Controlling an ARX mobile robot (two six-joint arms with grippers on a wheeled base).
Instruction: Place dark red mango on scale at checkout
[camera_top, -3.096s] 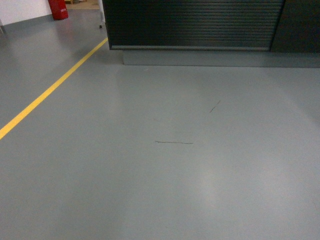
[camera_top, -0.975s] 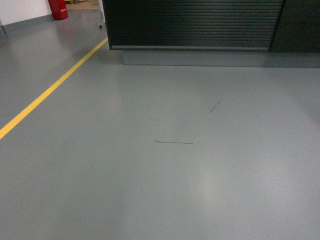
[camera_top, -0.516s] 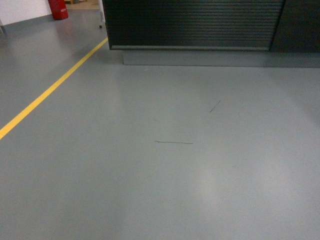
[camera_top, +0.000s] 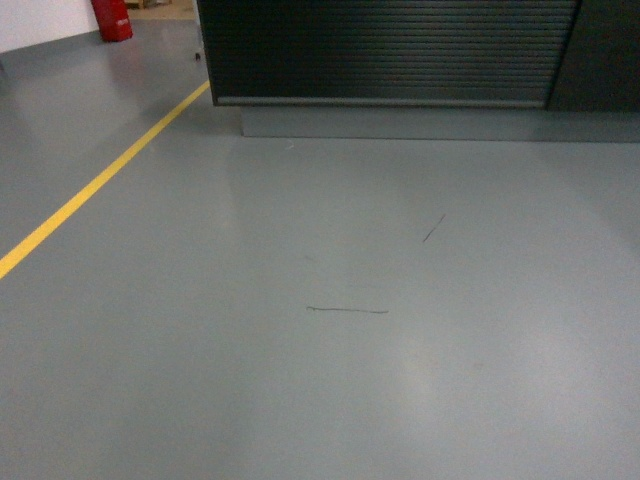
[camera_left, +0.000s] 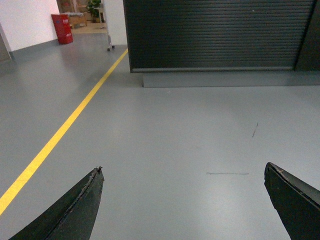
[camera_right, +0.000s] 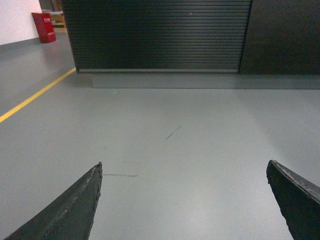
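Observation:
The checkout (camera_top: 385, 50) (camera_left: 215, 35) (camera_right: 155, 35) shows only its black ribbed front, across the top of every view, standing on a grey plinth. Its top is out of view, and so are the scale and the dark red mango. My left gripper (camera_left: 183, 170) is open, its two dark fingers spread wide over bare grey floor with nothing between them. My right gripper (camera_right: 184, 169) is open too and holds nothing. Neither gripper appears in the head view.
Grey floor (camera_top: 330, 380) stretches from me to the counter, with two thin dark scuff marks (camera_top: 347, 310). A yellow floor line (camera_top: 95, 185) runs diagonally on the left. A red container (camera_top: 112, 18) stands far back left, by a white wall.
The counter has grown slightly larger and the scuff marks have slid lower in the head view, so I have rolled a little towards the checkout.

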